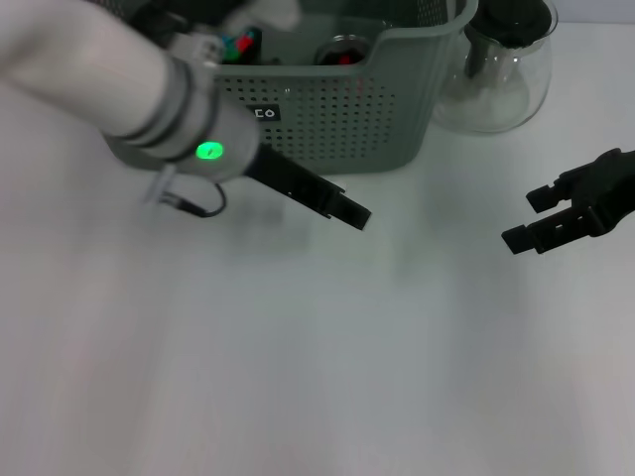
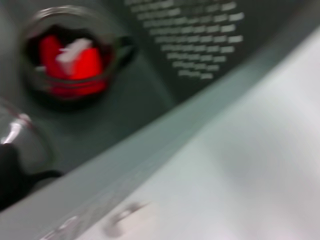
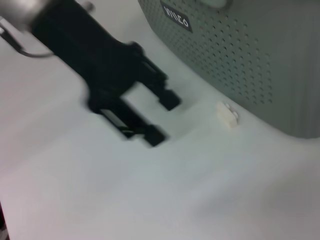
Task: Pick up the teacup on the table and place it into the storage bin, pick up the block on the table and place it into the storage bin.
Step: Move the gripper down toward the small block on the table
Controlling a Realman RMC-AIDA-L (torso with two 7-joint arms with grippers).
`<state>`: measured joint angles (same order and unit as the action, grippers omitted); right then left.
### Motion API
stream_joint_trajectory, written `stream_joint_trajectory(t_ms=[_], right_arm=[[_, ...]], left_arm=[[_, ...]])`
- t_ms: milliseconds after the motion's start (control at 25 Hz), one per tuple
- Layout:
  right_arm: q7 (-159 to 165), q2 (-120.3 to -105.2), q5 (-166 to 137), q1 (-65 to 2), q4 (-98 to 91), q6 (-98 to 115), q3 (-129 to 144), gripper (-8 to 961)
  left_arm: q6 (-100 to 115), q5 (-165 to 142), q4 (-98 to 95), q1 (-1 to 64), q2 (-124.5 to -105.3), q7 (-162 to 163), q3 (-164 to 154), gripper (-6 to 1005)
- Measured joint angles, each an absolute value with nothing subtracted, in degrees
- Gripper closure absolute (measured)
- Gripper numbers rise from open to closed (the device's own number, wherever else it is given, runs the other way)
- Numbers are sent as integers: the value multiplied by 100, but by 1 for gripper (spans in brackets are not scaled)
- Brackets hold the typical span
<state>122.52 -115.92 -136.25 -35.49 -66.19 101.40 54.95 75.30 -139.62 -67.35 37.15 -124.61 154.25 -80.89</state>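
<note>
The grey-green storage bin (image 1: 337, 119) stands at the table's far middle. A glass teacup (image 1: 342, 50) sits inside it; the left wrist view shows the teacup (image 2: 70, 60) holding something red and white. My left gripper (image 1: 347, 208) hangs just in front of the bin's front wall, low over the table. The right wrist view shows the left gripper (image 3: 162, 120) open and empty. A small white block-like piece (image 3: 227, 114) lies on the table against the bin's wall (image 3: 240, 50). My right gripper (image 1: 524, 218) is open and empty at the right, away from the bin.
A clear glass teapot (image 1: 501, 64) with a black lid stands right of the bin at the back. Small coloured items (image 1: 238, 45) lie in the bin's left part. The white table (image 1: 317, 377) stretches toward the front.
</note>
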Motion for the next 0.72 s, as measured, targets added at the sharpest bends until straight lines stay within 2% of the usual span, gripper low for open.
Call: stream_joint_trajectory(t_ms=[120, 320, 560, 720], right_arm=[[12192, -11601, -13599, -3553, -6483, 10075, 5484, 124], [11938, -11693, -13576, -3770, -5914, 9710, 5487, 124], [11608, -11844, -13583, -4311, -4955, 9042, 5540, 124], [11473, -11952, -13616, -4575, -4798, 8763, 5757, 123]], left_arm=[[8412, -12951, -6968, 3391, -12452, 14078, -7028, 299], [10049, -11529, -6341, 3253, -12388, 11791, -5002, 291], [11058, -10985, -5213, 3136, -12141, 10389, -3363, 282], [11418, -11041, -5259, 2953, -12120, 9957, -3113, 149]])
